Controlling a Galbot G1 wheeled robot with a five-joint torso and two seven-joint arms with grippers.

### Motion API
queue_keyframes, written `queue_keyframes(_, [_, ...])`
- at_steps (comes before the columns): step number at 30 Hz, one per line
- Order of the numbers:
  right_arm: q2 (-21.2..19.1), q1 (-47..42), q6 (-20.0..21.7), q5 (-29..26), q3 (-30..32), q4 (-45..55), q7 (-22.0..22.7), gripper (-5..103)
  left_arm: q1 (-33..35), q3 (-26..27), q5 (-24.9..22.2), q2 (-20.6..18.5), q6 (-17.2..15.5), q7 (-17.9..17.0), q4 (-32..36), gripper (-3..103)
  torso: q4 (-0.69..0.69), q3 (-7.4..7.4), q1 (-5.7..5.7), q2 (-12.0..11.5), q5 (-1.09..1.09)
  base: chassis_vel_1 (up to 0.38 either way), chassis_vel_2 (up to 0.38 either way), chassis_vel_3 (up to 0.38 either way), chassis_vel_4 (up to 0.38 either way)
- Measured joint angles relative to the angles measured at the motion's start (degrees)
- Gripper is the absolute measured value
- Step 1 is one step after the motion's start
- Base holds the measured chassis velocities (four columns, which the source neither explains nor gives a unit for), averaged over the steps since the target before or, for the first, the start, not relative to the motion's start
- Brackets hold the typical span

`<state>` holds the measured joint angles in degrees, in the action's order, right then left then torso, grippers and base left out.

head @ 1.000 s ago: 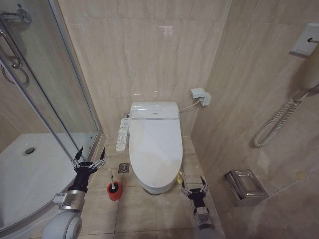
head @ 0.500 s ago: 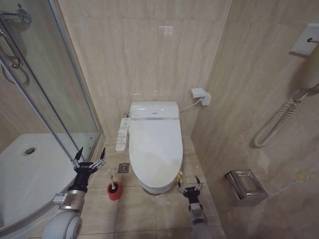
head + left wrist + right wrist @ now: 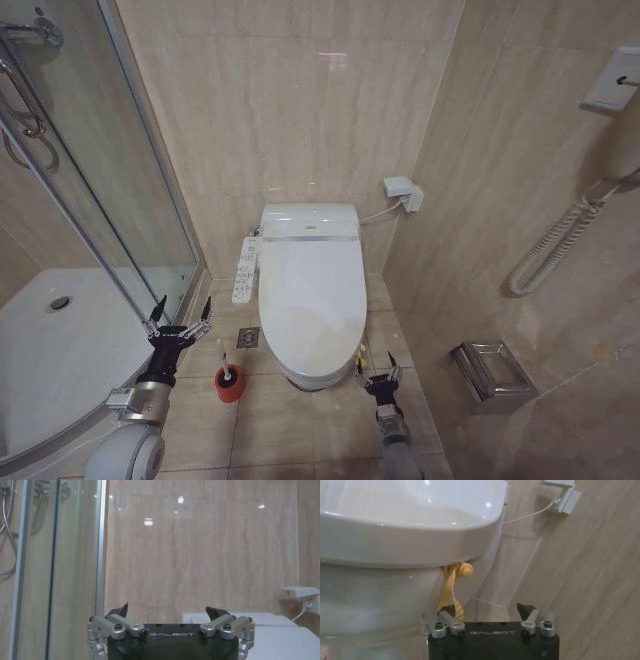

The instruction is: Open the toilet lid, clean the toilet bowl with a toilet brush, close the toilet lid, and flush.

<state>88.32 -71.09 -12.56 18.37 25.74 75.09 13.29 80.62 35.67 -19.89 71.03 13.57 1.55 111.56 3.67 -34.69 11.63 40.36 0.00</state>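
Your right gripper (image 3: 376, 377) sat low by the front right corner of the toilet, and its jaws were spread with nothing in them. In the right wrist view that gripper (image 3: 486, 609) was right under the rim, and a twisted yellow tie (image 3: 451, 588) hung down from under the lid (image 3: 415, 506) onto one side of the jaws, by one finger (image 3: 447, 612). You could not tell if the tie touched that finger. The bowl (image 3: 375, 588) was just ahead of the jaws, under the lid.

The lid (image 3: 311, 297) was shut flat on the toilet.

Your left gripper (image 3: 179, 318) was held up on the other side of the toilet, next to the glass shower door (image 3: 95, 200). Its jaws were spread wide and held nothing. In the left wrist view that gripper (image 3: 170, 612) pointed at the tan wall, with the back of the toilet off to one side of the jaws.

The brush (image 3: 230, 380) stood in its red cup on the floor (image 3: 300, 430), just below the left jaws and beside the bowl. No jaws touched it.

A white remote (image 3: 246, 269) hung along the left side of the toilet.
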Motion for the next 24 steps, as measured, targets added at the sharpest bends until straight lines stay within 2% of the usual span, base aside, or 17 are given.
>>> queue_keyframes(1, [0.12,0.22,-0.02,0.22,0.05,-0.27,0.01,99,0.00,0.00,0.00,0.00,0.00,0.00,0.00,100,0.00,0.00,0.00,0.00,0.00,0.000,0.000,0.000,0.000])
queue_keyframes(2, [0.20,0.39,-0.02,0.37,0.07,-0.49,0.01,73,0.00,0.00,0.00,0.00,0.00,0.00,0.00,100,0.00,0.00,0.00,0.00,0.00,0.000,0.000,0.000,0.000])
queue_keyframes(9, [0.36,0.94,-0.51,1.19,0.08,-1.67,-0.16,73,0.00,0.00,0.00,0.00,0.00,0.00,0.00,100,0.00,0.00,0.00,0.00,0.00,0.000,0.000,0.000,0.000])
queue_keyframes(10, [0.40,0.96,-0.77,1.49,0.09,-1.99,-0.21,45,0.00,0.00,0.00,0.00,0.00,0.00,0.00,100,0.00,0.00,0.00,0.00,0.00,0.000,0.000,0.000,0.000])
queue_keyframes(17, [0.78,0.88,-1.11,1.85,-0.04,-2.37,-0.23,45,0.00,0.00,0.00,0.00,0.00,0.00,0.00,100,0.00,0.00,0.00,0.00,0.00,0.000,0.000,0.000,0.000])
queue_keyframes(18, [0.86,0.87,-1.12,1.88,-0.05,-2.37,-0.23,19,0.00,0.00,0.00,0.00,0.00,0.00,0.00,100,0.00,0.00,0.00,0.00,0.00,0.000,0.000,0.000,0.000])
queue_keyframes(23, [0.99,0.90,-1.25,1.92,-0.01,-2.37,-0.20,19,0.00,0.00,0.00,0.00,0.00,0.00,0.00,100,0.00,0.00,0.00,0.00,0.00,0.000,0.000,0.000,0.000])
queue_keyframes(24, [1.02,0.91,-1.30,1.92,0.02,-2.37,-0.16,1,0.00,0.00,0.00,0.00,0.00,0.00,0.00,100,0.00,0.00,0.00,0.00,0.00,0.000,0.000,0.000,0.000])
